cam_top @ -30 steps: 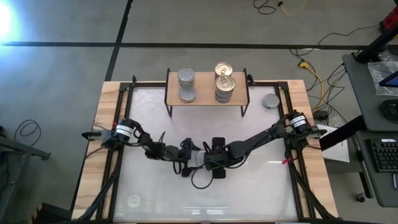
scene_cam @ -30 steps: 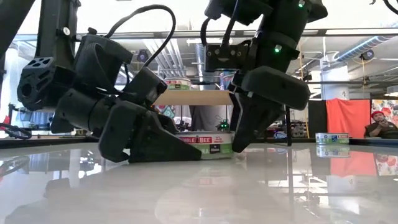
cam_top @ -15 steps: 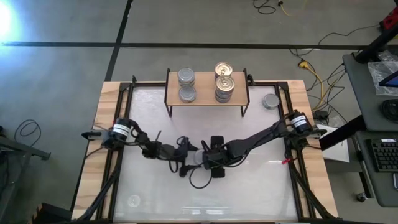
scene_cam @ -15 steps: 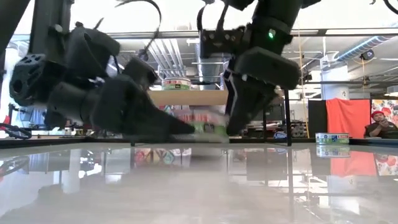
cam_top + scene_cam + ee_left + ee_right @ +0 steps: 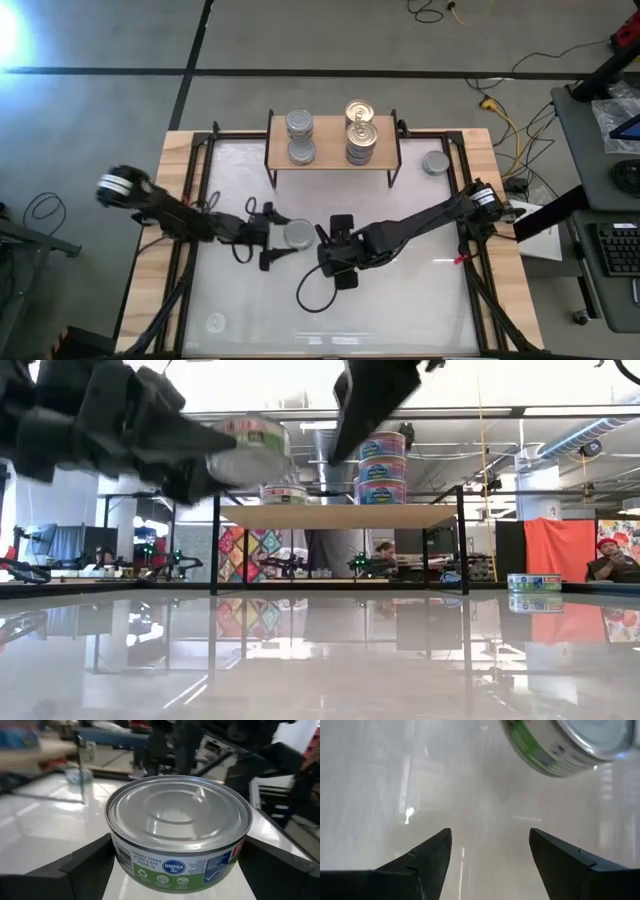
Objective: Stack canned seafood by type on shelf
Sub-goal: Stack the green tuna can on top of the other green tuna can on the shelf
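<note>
Dark fingers (image 5: 75,865) of the left gripper (image 5: 278,237) clamp a round silver-topped, green-labelled tin (image 5: 179,832) held off the white tabletop (image 5: 420,300), in front of the low light-wood shelf (image 5: 330,155) w/ its tin stacks, while the right gripper (image 5: 328,250) hangs beside it, fingers spread, empty.

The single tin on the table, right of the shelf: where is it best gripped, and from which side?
Grip the tin across its round side wall, from above: it lies flat, top up, with free space around it. The right hand is open; the left hand holds another tin.
</note>
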You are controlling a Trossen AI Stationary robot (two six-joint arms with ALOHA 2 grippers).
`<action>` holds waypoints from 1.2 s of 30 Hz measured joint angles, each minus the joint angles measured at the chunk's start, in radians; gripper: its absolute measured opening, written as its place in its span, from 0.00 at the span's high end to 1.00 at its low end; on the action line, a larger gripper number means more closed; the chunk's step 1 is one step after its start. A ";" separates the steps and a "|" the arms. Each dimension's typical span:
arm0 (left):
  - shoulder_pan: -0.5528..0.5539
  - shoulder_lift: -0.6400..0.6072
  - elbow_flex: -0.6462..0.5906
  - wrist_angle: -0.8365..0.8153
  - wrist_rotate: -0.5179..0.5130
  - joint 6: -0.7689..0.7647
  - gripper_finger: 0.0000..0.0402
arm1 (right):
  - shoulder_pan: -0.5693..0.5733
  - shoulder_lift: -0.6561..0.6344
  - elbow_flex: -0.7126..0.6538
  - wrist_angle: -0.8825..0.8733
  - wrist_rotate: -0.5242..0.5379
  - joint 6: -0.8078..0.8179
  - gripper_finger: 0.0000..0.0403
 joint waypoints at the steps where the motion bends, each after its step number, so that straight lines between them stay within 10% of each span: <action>1: 0.000 -0.065 0.007 -0.069 -0.016 0.021 0.10 | 0.000 -0.001 0.023 -0.012 0.007 -0.013 0.36; 13: 0.336 -0.511 0.321 -0.966 0.026 0.239 0.10 | -0.080 -0.009 0.243 -0.024 0.183 -0.258 0.39; 20: 0.598 -0.463 0.415 -1.006 0.190 0.248 0.10 | -0.206 -0.010 0.308 0.064 0.198 -0.283 0.44; 36: 0.768 -0.267 0.537 -1.043 0.353 0.310 0.10 | -0.415 0.025 0.324 0.258 0.202 -0.404 0.84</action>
